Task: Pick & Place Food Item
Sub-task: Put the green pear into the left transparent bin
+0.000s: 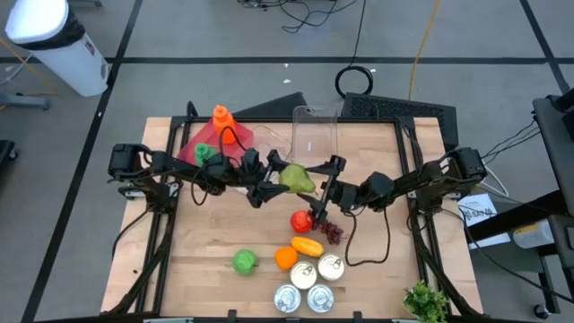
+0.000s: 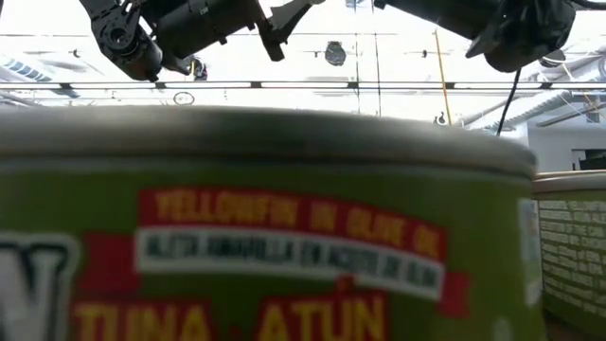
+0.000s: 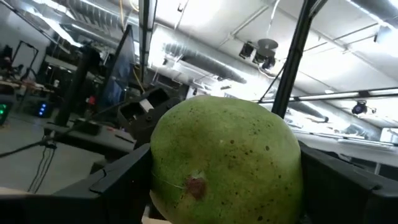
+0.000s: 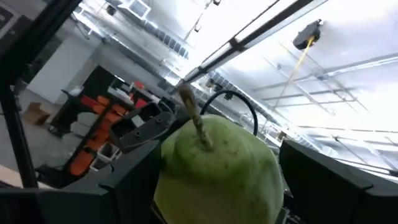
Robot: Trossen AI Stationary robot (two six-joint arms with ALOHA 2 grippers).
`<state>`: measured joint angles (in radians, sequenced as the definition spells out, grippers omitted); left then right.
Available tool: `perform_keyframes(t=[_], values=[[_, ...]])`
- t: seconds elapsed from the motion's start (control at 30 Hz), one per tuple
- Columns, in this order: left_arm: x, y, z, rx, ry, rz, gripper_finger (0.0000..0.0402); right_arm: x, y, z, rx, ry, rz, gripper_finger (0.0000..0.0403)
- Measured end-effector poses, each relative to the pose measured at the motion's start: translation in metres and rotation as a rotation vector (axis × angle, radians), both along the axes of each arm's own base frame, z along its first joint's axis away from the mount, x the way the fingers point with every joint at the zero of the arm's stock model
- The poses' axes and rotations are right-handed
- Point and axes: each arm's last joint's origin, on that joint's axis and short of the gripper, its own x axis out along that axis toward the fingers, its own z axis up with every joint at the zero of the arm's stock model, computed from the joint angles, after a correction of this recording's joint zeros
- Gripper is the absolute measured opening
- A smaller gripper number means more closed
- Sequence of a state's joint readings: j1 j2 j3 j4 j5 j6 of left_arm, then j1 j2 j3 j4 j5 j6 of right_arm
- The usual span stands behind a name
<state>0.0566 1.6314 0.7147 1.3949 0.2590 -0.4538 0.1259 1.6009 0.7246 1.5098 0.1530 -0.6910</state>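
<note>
Nearest me, round tins [image 1: 305, 285] with flat metal lids sit at the wooden counter's [image 1: 377, 269] front edge, beside a smooth green apple [image 1: 245, 261] and an orange [image 1: 285, 257]. Mid-counter, I see the speckled, matte green pear [image 1: 297, 178] pinched by the left hand [image 1: 280, 176], with the right hand [image 1: 316, 179] still partly open around it, above the boards. Behind stands a clear plastic bin [image 1: 314, 135].

Counted four cans [image 1: 305, 274], one pear [image 1: 297, 179], one red apple [image 1: 301, 221], one green apple [image 1: 244, 261], one orange [image 1: 285, 257], one grape bunch [image 1: 331, 232].
</note>
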Motion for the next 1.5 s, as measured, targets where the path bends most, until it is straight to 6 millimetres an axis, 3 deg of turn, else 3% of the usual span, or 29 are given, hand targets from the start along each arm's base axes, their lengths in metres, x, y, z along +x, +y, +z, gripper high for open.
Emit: perform_keyframes(t=[0.37, 0.6, 0.73, 0.8, 0.9, 1.07, 1.17, 1.33, 1.4, 1.5], values=[[-0.001, -0.006, 0.004, 0.020, -0.027, -0.050, 0.0339, 0.017, -0.006, 0.008, -0.027, 0.095, 0.031, 0.0311], [-0.001, -0.008, 0.004, 0.017, -0.018, -0.067, 0.0338, 0.018, -0.006, 0.005, 0.028, 0.129, 0.037, 0.0256], [-0.001, -0.009, 0.003, 0.014, -0.013, -0.070, 0.0338, 0.020, -0.007, 0.000, 0.073, 0.196, 0.009, 0.0255], [0.000, -0.009, 0.003, 0.002, -0.007, -0.071, 0.0342, 0.017, -0.002, 0.002, 0.094, 0.237, 0.015, 0.0255], [0.000, -0.007, 0.000, 0.024, 0.018, -0.093, 0.0382, 0.011, 0.006, 0.003, 0.120, 0.338, 0.011, 0.0254], [0.003, -0.002, -0.007, 0.028, 0.140, -0.071, 0.0331, -0.011, 0.016, 0.010, 0.202, 0.543, -0.012, 0.0249], [0.006, -0.001, -0.014, 0.021, 0.215, -0.026, 0.0330, -0.025, 0.018, 0.010, 0.267, 0.666, -0.002, 0.0241], [0.010, 0.002, -0.014, 0.058, 0.275, 0.035, 0.0385, -0.040, 0.019, 0.005, 0.389, 0.800, 0.019, 0.0237], [0.010, 0.003, -0.009, 0.081, 0.251, 0.057, 0.0380, -0.043, 0.019, -0.007, 0.390, 0.887, 0.018, 0.0237], [0.014, 0.000, -0.013, 0.100, 0.299, 0.054, 0.0355, -0.043, 0.017, -0.005, 0.404, 0.878, -0.007, 0.0237]])
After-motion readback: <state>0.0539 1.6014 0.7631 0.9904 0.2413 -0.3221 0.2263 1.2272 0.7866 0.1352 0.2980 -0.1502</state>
